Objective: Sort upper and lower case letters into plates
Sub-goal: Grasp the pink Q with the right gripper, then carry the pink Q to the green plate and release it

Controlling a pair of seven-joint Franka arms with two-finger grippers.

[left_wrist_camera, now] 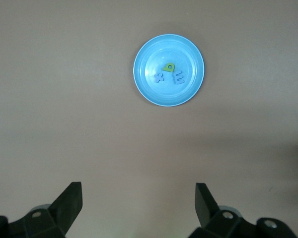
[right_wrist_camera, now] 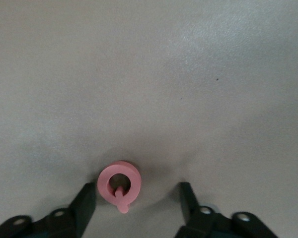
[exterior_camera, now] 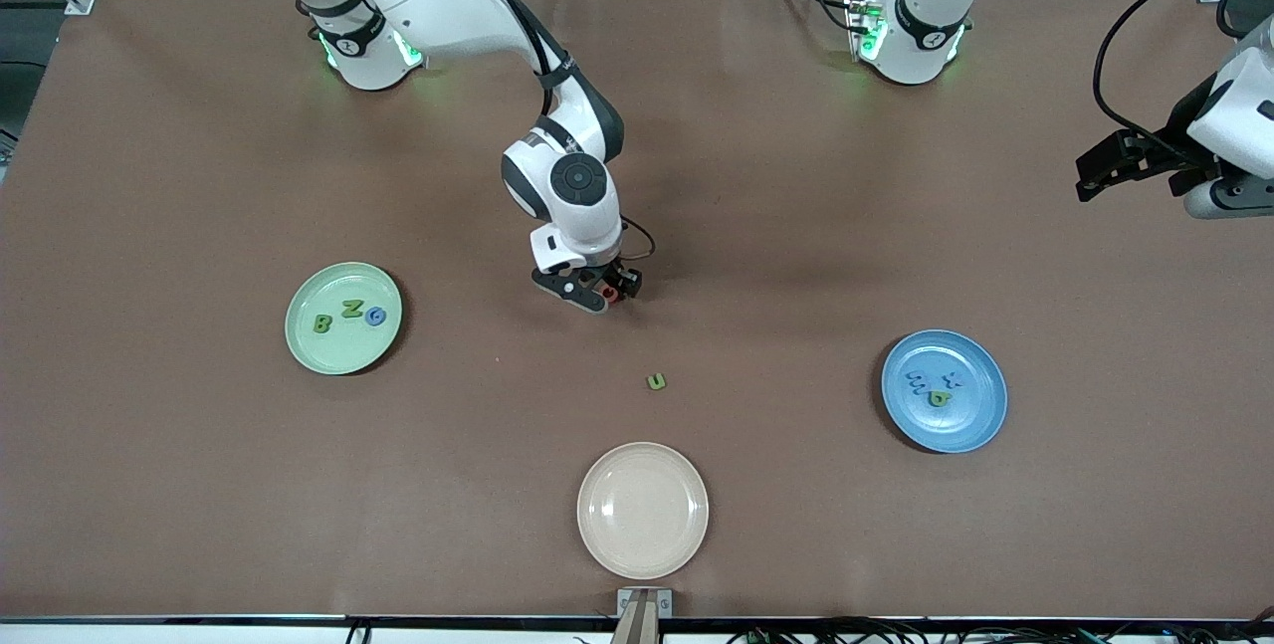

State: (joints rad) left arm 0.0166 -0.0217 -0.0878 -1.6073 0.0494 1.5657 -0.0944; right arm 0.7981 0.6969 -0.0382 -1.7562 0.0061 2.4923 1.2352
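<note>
The right gripper (exterior_camera: pixel 597 294) is hanging low over the table (exterior_camera: pixel 796 246), fingers spread, with the pink letter Q (right_wrist_camera: pixel 119 185) lying between them, close against one finger. The cream plate (exterior_camera: pixel 643 510) is sitting nearer the camera than this letter. The left gripper (left_wrist_camera: pixel 139 203) is waiting open, well above the blue plate (left_wrist_camera: pixel 145 87)

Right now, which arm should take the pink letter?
The right arm. Its tool is open, down at the table with the pink Q between its fingers. The left tool, also open, waits up at its end of the table, facing the blue plate.
</note>
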